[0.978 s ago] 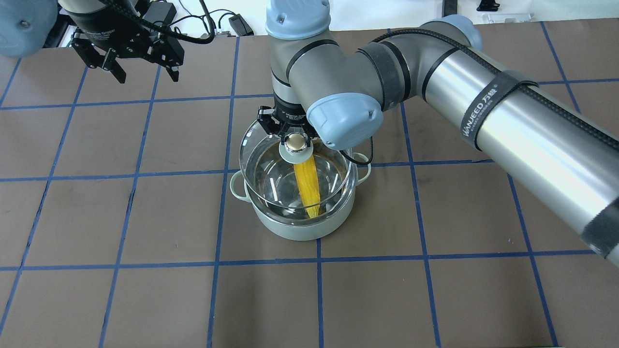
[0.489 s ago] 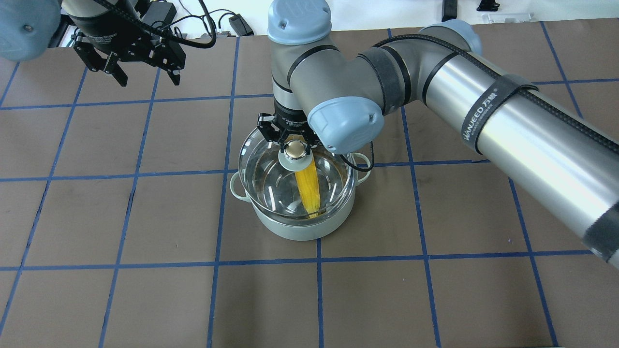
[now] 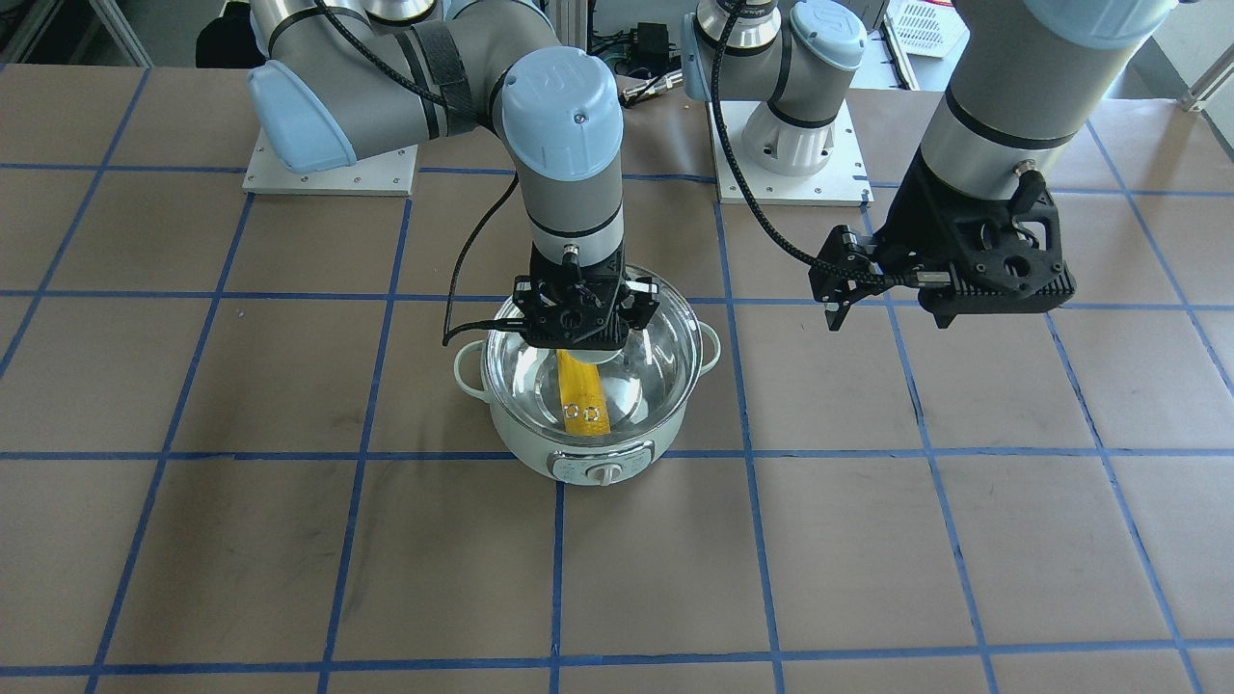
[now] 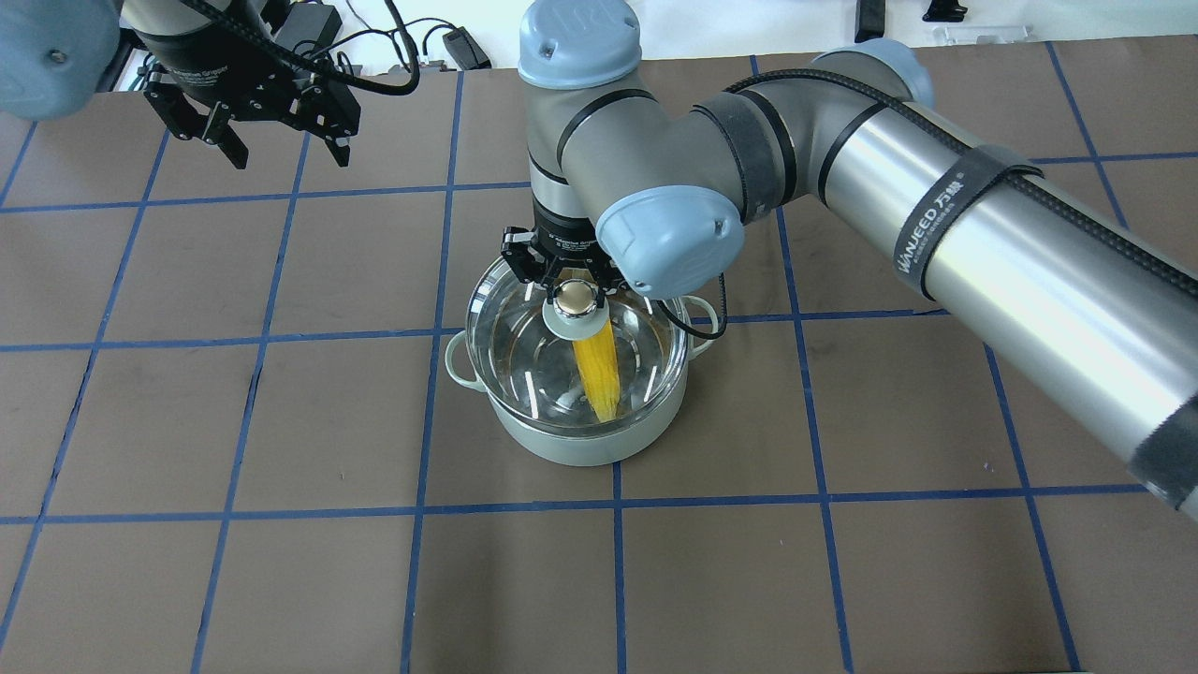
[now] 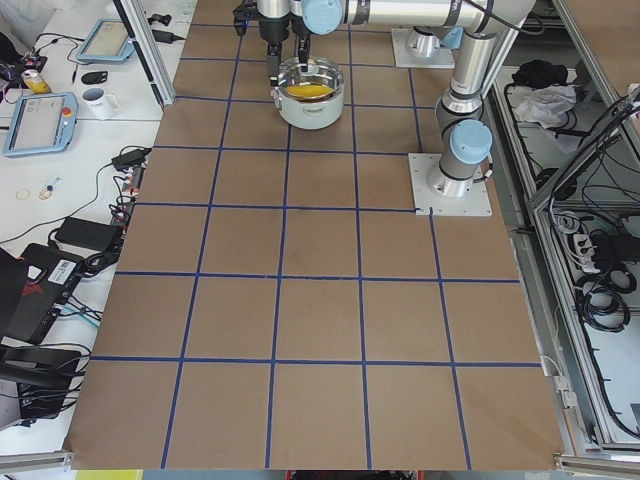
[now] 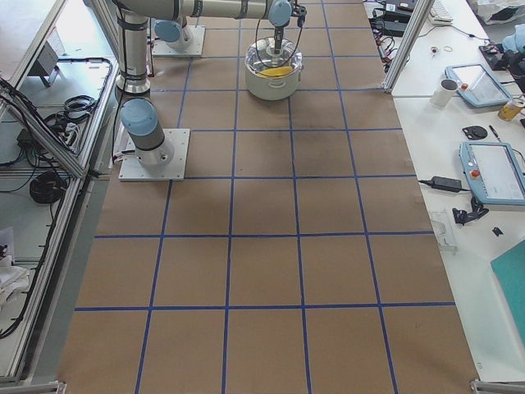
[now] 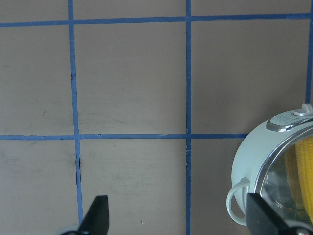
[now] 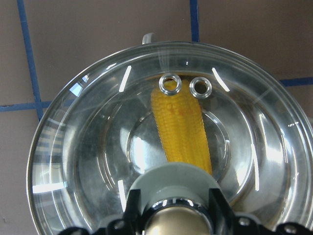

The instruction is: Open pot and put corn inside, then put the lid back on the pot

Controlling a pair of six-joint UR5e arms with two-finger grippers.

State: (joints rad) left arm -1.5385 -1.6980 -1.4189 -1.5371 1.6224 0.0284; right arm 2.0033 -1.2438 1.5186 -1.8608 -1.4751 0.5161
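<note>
Noting progress: the corn [image 4: 599, 370] lies inside the pot [image 4: 580, 449], directly beneath the right gripper [image 4: 574, 294], so the loading step reads as done. The right gripper's fingers are clamped on the knob [image 8: 176, 223] of the lid [image 4: 515, 328], which rests under the tool on the pot's rim. The lid looks lined up with the pot's rim and, by my judgement, is seated. What is left is letting go. The left gripper [image 4: 285, 152] is off to the side, well apart from the pot, with its jaws spread and nothing between them. Writing: the strap [image 4: 945, 211] on the right arm [image 4: 1048, 281] reads "WANJEED" plus characters I cannot make out. White print on the left gripper's body ends in "Gripper". Markings around the pot's dial [image 3: 600, 471] are too small to read.
</note>
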